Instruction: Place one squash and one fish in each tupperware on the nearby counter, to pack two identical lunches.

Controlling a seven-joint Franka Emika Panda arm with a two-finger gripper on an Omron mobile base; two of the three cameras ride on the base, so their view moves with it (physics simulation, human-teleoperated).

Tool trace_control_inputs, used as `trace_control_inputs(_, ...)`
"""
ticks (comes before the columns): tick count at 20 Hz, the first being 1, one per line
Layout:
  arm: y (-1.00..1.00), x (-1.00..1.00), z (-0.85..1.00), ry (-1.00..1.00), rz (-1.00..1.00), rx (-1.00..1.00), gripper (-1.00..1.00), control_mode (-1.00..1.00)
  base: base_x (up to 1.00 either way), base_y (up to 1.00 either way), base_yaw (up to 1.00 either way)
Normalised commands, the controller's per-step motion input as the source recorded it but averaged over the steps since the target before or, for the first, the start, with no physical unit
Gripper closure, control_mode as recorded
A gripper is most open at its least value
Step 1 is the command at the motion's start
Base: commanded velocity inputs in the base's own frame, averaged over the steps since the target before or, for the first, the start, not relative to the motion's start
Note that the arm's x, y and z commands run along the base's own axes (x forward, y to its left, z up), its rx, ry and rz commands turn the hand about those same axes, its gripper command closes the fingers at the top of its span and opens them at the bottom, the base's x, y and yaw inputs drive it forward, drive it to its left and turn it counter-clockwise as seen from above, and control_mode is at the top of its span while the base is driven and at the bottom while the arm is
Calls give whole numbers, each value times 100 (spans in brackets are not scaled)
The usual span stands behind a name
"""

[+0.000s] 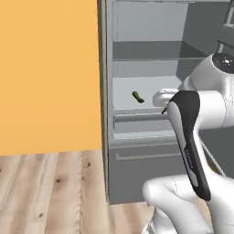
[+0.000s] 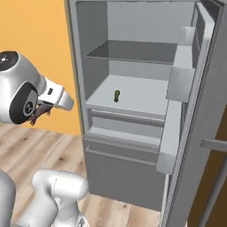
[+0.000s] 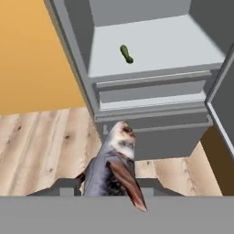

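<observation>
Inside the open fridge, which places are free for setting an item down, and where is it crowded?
The lit middle shelf is mostly bare; only the green squash lies near its left front, so free room lies to its right and behind it. The shelf above looks bare too. It is tightest at the right, near the door bins. The gripper holds the grey fish.

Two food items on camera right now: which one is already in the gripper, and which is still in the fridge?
The dark grey fish is clamped in the gripper, outside the fridge. The slim dark green squash lies loose on the fridge's shelf, untouched.
</observation>
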Motion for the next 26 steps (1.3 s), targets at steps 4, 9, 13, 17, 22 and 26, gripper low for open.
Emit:
trace_control_inputs(4,0,0,0,0,0,0,100,100,-84,44,54)
trace_control_inputs(9,0,0,0,0,0,0,100,100,-45,60,67)
trace_control_inputs(13,0,0,0,0,0,0,100,100,12,48,75)
trace_control_inputs(17,0,0,0,0,0,0,100,100,19,46,73)
trace_control_inputs(22,0,0,0,0,0,0,100,100,4,69,69)
trace_control_inputs(26,0,0,0,0,0,0,100,100,0,94,64)
